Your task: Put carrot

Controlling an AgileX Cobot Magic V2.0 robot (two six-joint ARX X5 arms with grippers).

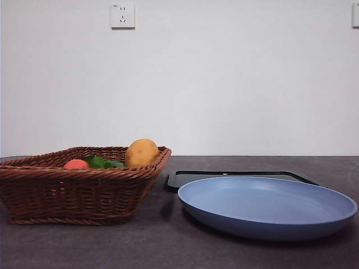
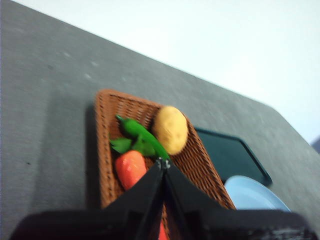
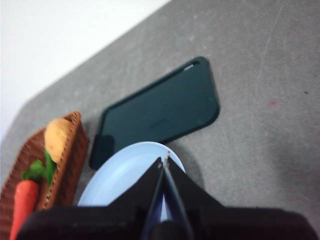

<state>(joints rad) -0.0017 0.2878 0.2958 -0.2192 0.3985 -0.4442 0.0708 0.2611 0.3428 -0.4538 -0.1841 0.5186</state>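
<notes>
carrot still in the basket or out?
In. The carrot lies inside the wicker basket beside the potato; the blue plate holds nothing.

I see a wicker basket [image 1: 78, 190] lower left of the front frame | potato [image 1: 141, 152] at its right rim, small green vegetable [image 2: 142, 136] inside | blue plate [image 1: 263, 216] lower right | dark tray [image 1: 235, 175] behind it | wall socket [image 1: 123, 15] upper left | grey counter [image 1: 168, 246].

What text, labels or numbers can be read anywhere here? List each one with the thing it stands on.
None can be read. The wall socket shows only its slots. The basket, carrot, potato, blue plate and dark tray bear no visible print.
</notes>
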